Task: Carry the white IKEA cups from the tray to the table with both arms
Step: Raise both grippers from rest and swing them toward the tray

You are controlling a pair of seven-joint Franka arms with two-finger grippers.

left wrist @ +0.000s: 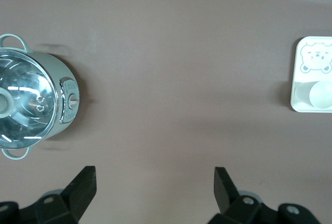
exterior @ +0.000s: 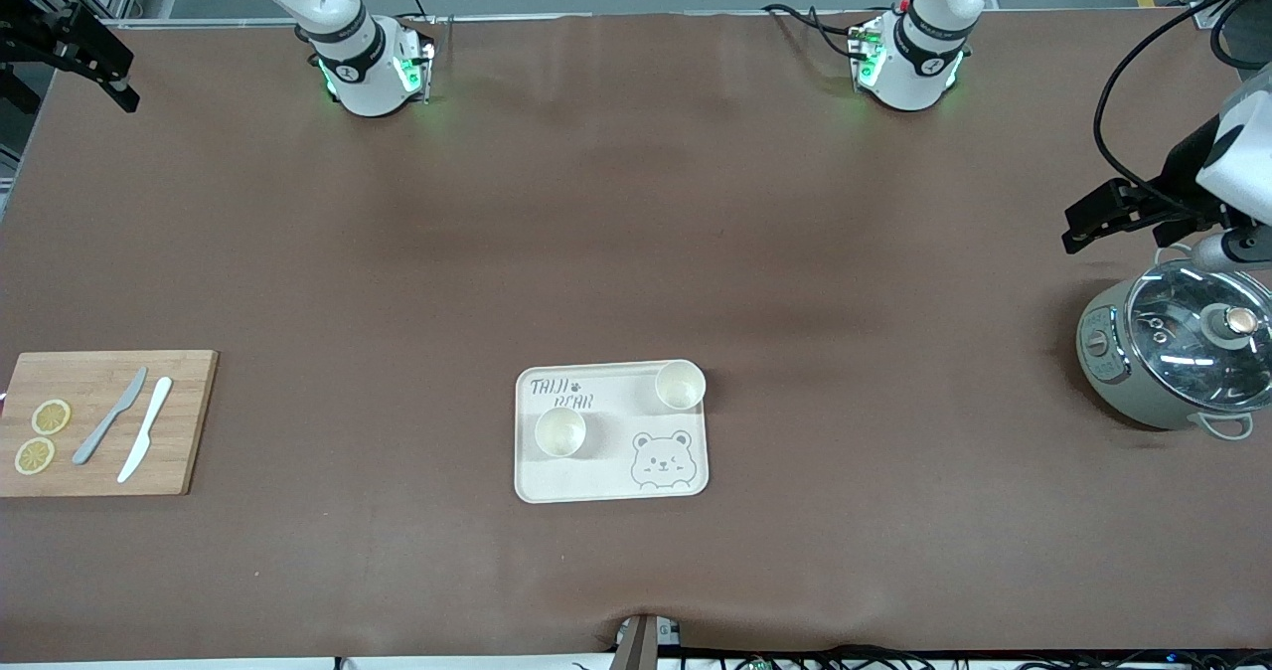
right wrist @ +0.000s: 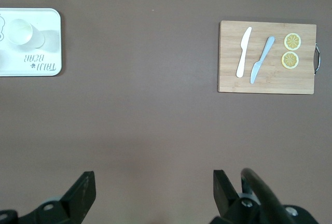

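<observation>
Two white IKEA cups stand upright on the bear-printed tray (exterior: 611, 486) in the middle of the table. One cup (exterior: 560, 431) is nearer the front camera, the other (exterior: 681, 385) is in a tray corner toward the left arm's end. My left gripper (exterior: 1078, 231) is open and empty, up over the table beside the pot; its wrist view (left wrist: 154, 182) shows bare table between the fingers and one cup (left wrist: 320, 95) far off. My right gripper (exterior: 117, 79) is open and empty, raised at the right arm's end; its wrist view (right wrist: 154, 185) shows one cup (right wrist: 22, 31) far off.
A grey-green glass-lidded pot (exterior: 1173, 357) stands at the left arm's end, also in the left wrist view (left wrist: 31, 102). A wooden cutting board (exterior: 99, 421) with two knives and two lemon slices lies at the right arm's end, also in the right wrist view (right wrist: 267, 58).
</observation>
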